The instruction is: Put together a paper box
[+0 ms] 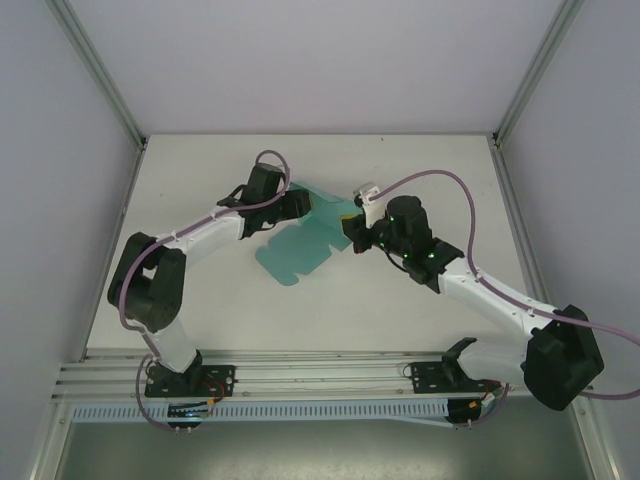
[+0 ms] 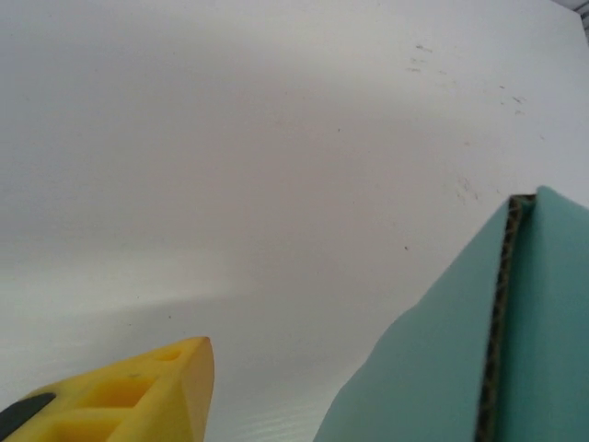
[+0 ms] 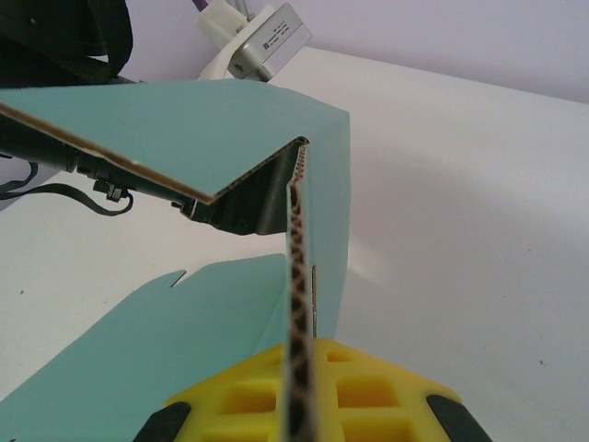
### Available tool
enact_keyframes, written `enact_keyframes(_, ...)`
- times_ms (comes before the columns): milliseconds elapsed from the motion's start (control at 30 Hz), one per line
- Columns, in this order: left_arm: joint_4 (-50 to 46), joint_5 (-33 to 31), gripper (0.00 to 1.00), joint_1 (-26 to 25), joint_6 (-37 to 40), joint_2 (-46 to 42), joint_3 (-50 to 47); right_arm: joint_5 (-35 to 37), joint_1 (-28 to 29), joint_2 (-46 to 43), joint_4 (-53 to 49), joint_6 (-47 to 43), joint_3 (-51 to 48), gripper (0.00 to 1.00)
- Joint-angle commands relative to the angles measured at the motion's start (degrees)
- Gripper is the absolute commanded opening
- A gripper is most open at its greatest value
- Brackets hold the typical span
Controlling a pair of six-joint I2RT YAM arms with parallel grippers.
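Folding a paper box (image 1: 300, 250) panel upright, right gripper (image 3: 299, 387) clamped on its edge, left gripper (image 1: 303, 207) about half open; next likely pressing the crease

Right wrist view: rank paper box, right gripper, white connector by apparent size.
1. paper box
2. right gripper
3. white connector
The gripper sits closest to the lens, so its lead over the connector is apparent only.
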Motion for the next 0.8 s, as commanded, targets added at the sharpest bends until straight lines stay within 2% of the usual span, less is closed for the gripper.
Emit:
enact_keyframes(0,6.5,1.1,0.52,2.1,4.7,-3.7,-3.2,-3.9,0.9,-2.9,1.2,-0.1,1.2,0.0)
enact_keyframes(67,10.2,5.1,0.53,2.3,7.0,-5.4,-5.5,-4.0,0.9,-2.9,0.8,-0.2,1.4,0.0)
enact_keyframes(267,14.7,13.9,0.66,3.5,9.7,-8.7,-9.2,-4.9,0.8,-3.7,-0.6,-0.6,1.6,0.0)
enact_keyframes(467,17.4,19.1,0.77,3.6,11.6,-10.1,-10.9,-4.8,0.6,-3.4,-1.1,-0.6,2.0,0.0)
enact_keyframes(567,16.3,16.5,0.74,3.6,11.9,-10.5,-11.0,-5.1,0.6,-3.5,-0.7,-0.4,1.9,0.0)
enact_keyframes(767,13.3,12.2,0.61,3.8,12.7,-8.9,-10.5,-6.1,0.6,-3.8,-1.3,-0.6,2.5,0.0)
